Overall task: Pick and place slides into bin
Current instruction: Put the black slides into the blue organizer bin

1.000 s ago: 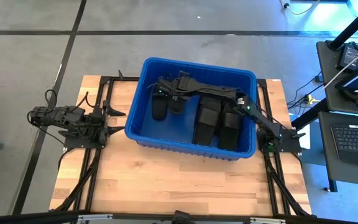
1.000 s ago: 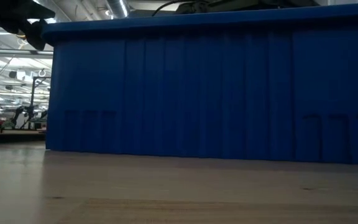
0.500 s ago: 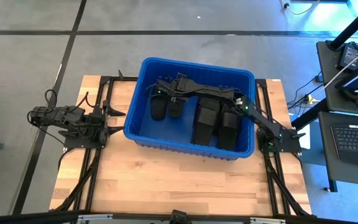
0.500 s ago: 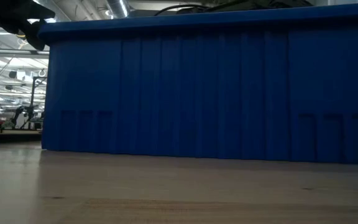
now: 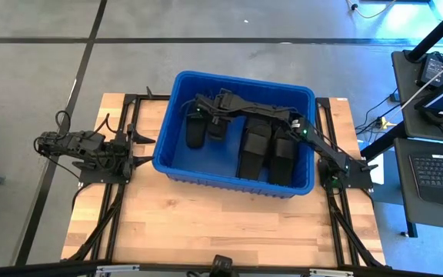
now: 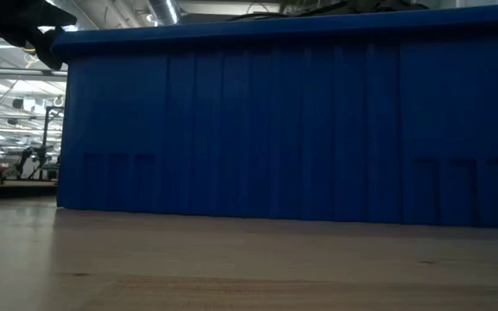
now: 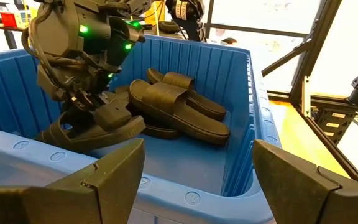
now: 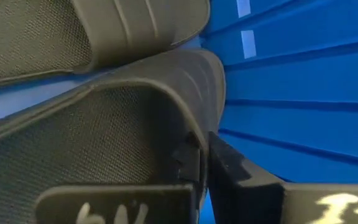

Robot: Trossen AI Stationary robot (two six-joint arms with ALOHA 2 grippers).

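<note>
The blue bin [image 5: 237,183] stands on the table's far middle and fills the low view [image 6: 275,130]. Several black slides lie inside it: two stacks on the right [image 5: 268,152] and two slides on the left [image 5: 196,132]. My right gripper [image 5: 206,115] reaches into the bin's left part and is shut on one slide [image 7: 95,129]. My left gripper [image 5: 135,146] is open and empty at the table's left, just outside the bin's left wall; its fingers frame the bin's rim [image 7: 166,194]. My right gripper pinches the slide's strap band at its side edge [image 8: 188,146] between its two fingers, one finger [image 8: 120,202] on the inner side over the textured footbed and one [image 8: 241,183] outside. The slide sits tilted in the bin, its toe end [image 7: 129,126] over another slide.
Black frame rails [image 5: 118,200] run along both table sides. Bare wooden table [image 5: 221,231] lies in front of the bin. Desks with a laptop [image 5: 441,169] stand beyond the table's right edge.
The bin has slid a little toward the table's left edge. My right gripper has stayed shut on the slide in the bin's left part.
</note>
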